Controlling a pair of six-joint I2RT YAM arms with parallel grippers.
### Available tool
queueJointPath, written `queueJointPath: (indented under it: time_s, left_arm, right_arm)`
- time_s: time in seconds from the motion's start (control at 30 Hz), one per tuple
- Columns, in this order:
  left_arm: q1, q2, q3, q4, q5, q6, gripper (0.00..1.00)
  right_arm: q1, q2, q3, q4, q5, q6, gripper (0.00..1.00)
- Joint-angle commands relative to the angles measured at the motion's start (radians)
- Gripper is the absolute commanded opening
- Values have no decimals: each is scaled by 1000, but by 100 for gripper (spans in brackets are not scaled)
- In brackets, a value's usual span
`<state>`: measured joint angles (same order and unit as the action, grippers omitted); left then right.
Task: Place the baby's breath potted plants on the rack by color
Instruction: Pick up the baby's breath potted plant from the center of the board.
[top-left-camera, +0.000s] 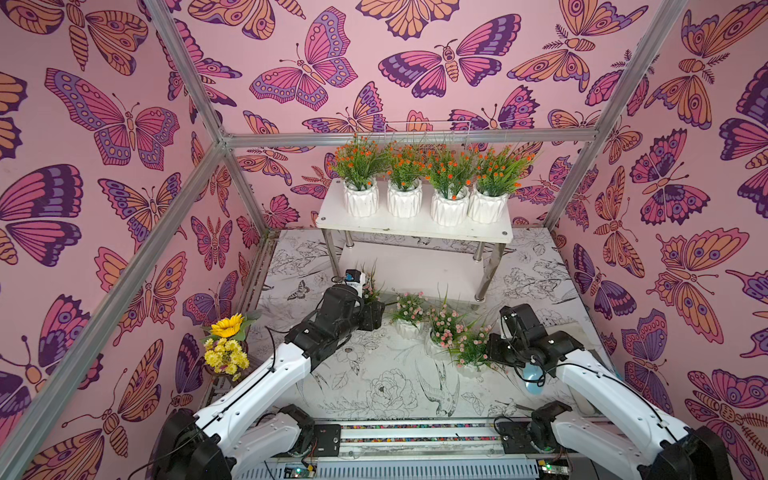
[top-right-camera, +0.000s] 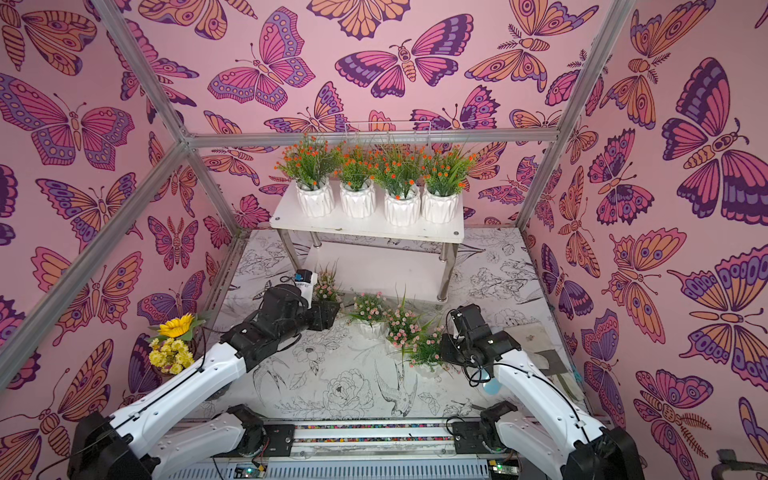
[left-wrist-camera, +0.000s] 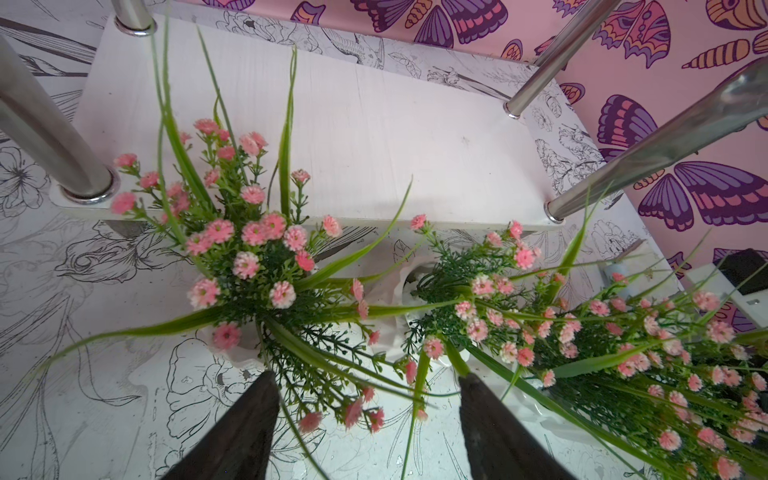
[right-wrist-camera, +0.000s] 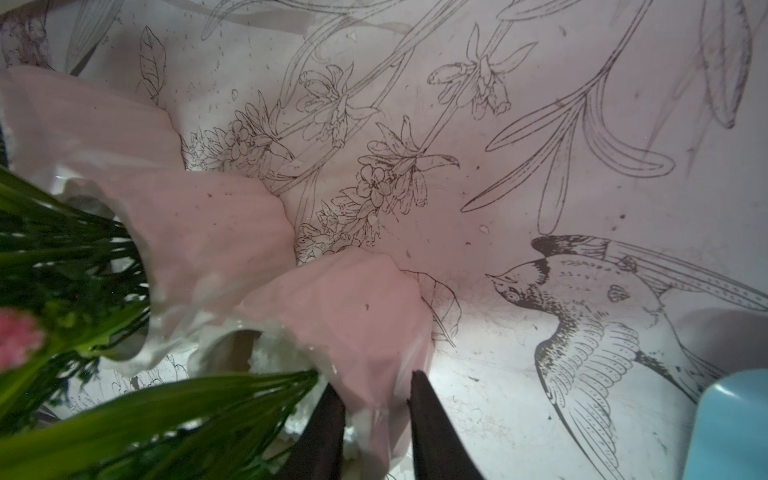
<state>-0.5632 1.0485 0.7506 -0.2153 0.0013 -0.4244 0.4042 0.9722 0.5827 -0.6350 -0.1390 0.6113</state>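
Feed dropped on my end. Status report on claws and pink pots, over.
Left claw open over leftmost pink-flowered green sprig. Right claw clamped on rim of nearest white ribbed pink-flowered pot. Neighbouring pink sprigs crowd it.

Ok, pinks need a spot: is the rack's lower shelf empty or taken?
Empty. The lower shelf is a bare white board in the left wrist view; no pot stands on it.

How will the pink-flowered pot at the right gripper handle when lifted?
The pink-flowered pot looks like glossy ceramic: probably rigid, slippery, chippable. With fingers of the right gripper straddling one wall, it may tilt. Its sprigs look floppy and could snag the neighbouring plant.
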Motion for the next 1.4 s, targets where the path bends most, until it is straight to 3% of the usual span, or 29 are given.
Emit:
queueJointPath:
  time_s: [0.0,0.33,0.83,1.37]
  left_arm:
    - [-2,-19,-25,8,12,-2,72]
    - [-2,-37,-42,-3,35,2,73]
    - [-6,-112,-75,30,93,44,83]
    - [-45,-172,-78,135,177,133,90]
  right_arm:
    - [22,15,27,-5,53,18,23]
    - [36,18,61,-49,89,-1,11]
    - [34,1,223,-193,75,-71,4]
    - [35,47,641,-489,50,-234,3]
